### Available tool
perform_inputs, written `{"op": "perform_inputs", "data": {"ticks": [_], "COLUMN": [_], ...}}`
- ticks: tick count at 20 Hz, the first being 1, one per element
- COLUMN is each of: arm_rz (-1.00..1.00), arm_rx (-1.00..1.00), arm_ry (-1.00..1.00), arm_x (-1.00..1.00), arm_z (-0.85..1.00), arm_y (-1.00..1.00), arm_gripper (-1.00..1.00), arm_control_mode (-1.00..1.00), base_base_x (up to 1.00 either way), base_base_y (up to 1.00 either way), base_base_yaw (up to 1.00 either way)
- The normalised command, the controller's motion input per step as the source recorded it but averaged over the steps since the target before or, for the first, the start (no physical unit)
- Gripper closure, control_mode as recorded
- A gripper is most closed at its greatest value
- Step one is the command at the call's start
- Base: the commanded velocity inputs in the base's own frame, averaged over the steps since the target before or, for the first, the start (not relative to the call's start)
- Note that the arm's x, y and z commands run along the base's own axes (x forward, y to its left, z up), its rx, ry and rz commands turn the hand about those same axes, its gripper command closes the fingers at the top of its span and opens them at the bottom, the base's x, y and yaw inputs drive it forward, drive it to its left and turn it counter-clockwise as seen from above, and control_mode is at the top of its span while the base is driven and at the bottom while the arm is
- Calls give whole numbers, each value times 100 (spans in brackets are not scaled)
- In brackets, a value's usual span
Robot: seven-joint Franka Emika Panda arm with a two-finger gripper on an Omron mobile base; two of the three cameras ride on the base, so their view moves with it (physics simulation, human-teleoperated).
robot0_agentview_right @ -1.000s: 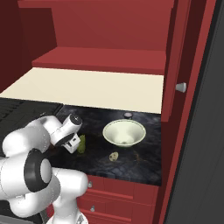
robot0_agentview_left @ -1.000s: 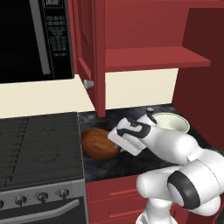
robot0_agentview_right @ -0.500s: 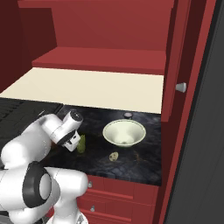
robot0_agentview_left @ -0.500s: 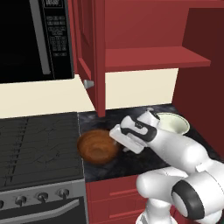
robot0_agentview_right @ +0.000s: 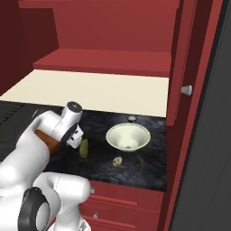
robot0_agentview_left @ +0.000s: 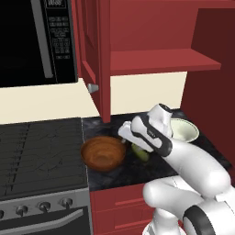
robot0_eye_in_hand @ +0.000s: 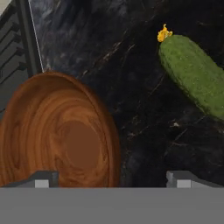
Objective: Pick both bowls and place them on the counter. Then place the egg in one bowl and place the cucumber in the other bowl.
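I see my gripper (robot0_eye_in_hand: pixel 112 177) hovering low over the counter (robot0_agentview_left: pixel 114 172), its jaws spread wide with nothing between them. A second ago they were nearly closed on the rim of the brown wooden bowl (robot0_agentview_left: pixel 103 153); they have since let go, and the bowl now sits upright on the dark stone beside the stovetop (robot0_agentview_left: pixel 41 147). In the hand view the bowl's rim lies about midway between the fingertips. The cucumber (robot0_eye_in_hand: pixel 194 74) lies on the counter just beside that bowl, yellow tip pointing away (not touching it, as far as I can tell). The pale ceramic bowl (robot0_agentview_right: pixel 128 137) stands further along the counter, and the egg (robot0_agentview_right: pixel 117 161) rests near its front. I judge both bowls placed; egg and cucumber still need loading.
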Motion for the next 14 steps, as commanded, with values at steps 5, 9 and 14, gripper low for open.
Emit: {"op": "perform_inputs", "data": {"ticks": [5,9,14], "arm_rz": [0,0,2], "arm_rx": [-7,-8,-8], "arm_ry": [0,0,1], "arm_x": [0,0,0], "arm_z": [20,6,0], "arm_y": [-45,-52,-44], "arm_gripper": [-100,-100,-100], "arm_control_mode": [-100,-100,-100], "base_base_x": [0,0,0], "base_base_y": [0,0,0], "base_base_yaw": [0,0,0]}}
